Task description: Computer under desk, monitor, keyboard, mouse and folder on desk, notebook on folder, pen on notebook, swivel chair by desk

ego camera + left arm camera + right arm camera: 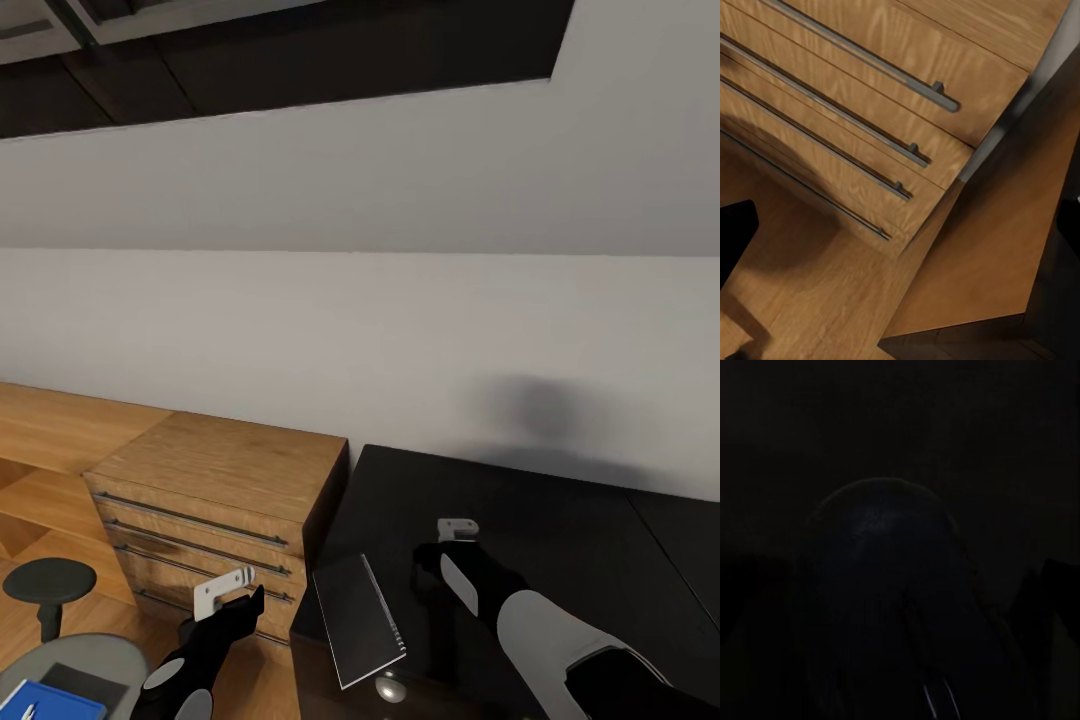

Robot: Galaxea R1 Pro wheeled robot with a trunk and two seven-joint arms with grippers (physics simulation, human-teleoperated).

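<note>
A grey spiral-bound notebook [356, 618] lies on the front left corner of the black desk [560, 520], partly over the edge. My right gripper [456, 532] hovers over the desk just right of the notebook. In the right wrist view a dark rounded mouse [892, 585] sits between the widely spread fingers, which look open. My left gripper [238, 596] hangs open and empty in front of the wooden drawer unit [215, 490]. The blue folder [40, 700] rests on the grey swivel chair seat [90, 655] at the lower left corner. Monitor, keyboard, pen and computer are out of view.
The drawer unit [870, 97], with long metal handles, stands against the desk's left side. A white wall runs behind both. A dark round armrest or stool [48, 583] stands over the wooden floor [817, 300] left of my left arm.
</note>
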